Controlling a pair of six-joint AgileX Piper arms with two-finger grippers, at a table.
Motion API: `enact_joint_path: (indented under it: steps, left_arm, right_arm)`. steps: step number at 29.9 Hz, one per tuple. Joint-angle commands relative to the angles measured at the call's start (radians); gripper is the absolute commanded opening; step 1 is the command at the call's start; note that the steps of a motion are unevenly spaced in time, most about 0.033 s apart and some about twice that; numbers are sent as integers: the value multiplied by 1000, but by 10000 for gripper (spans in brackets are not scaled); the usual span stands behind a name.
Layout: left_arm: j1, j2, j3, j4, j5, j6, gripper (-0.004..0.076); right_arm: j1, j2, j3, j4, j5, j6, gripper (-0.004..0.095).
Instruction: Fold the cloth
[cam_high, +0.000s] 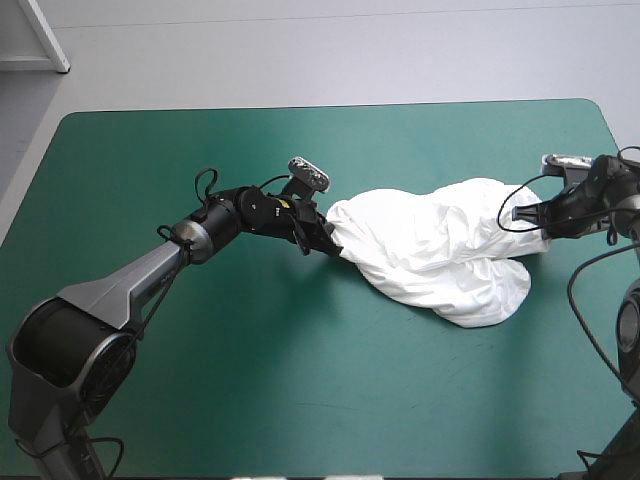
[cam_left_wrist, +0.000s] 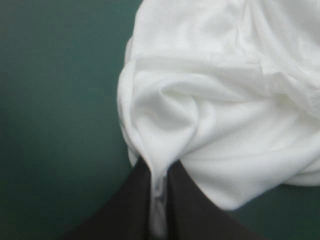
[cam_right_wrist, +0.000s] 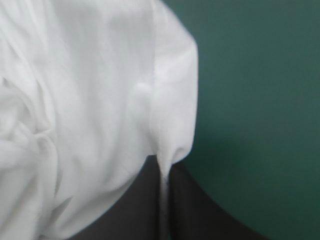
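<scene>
My left claw (cam_left_wrist: 159, 172) was pinched all but closed on the T-shirt (cam_left_wrist: 215, 115). Its two black fingers (cam_left_wrist: 132, 212) met in a pointed arch, with a thin strip of white cloth drawn down between them. Just ahead of the tips the fabric gathered into a rounded, puckered fold. Past that it opened into broader creases and overlapping layers. Beside the claw, on one side, I saw the bare teal-green surface (cam_left_wrist: 55, 115).

My right claw (cam_right_wrist: 164, 167) was the same: nearly closed, with a narrow ridge of the T-shirt nipped between its fingers. From the tips a straight seam-like line ran away close to the cloth's edge. The white sheet fell in soft wrinkles on one side of that edge, and the surface showed on the other.

In the high view I had the left claw (cam_high: 325, 238) at the left end of the T-shirt (cam_high: 440, 245), about the middle of the surface (cam_high: 250, 380). The right claw (cam_high: 535, 215) held the opposite end, close to the surface's right edge. Between the two, the T-shirt was a crumpled heap lying on the surface. It sat right of centre and roughly midway between the far and near edges, with a rounded lobe sagging toward the near edge. The left arm reached in from the near left corner, and the right arm came in over the right edge.
</scene>
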Motion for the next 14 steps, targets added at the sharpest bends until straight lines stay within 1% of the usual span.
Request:
enact_joint_path:
  steps: [1,4,6,10,14]
  left_arm:
    - [15,-108,-34,48,-53,-50,21]
    - [28,-165,-39,97,-69,-79,21]
    - [45,-204,-55,120,-60,-90,21]
    - [70,-285,-145,148,1,-110,21]
    - [87,-352,-292,186,90,-110,21]
  right_arm:
    - [0,-125,-79,-13,-17,5,-10]
    - [0,-183,-136,-5,-4,5,-14]
    - [0,-224,-183,-2,7,10,-13]
    - [0,-295,-295,30,41,10,-14]
    - [0,-358,-427,46,83,10,-14]
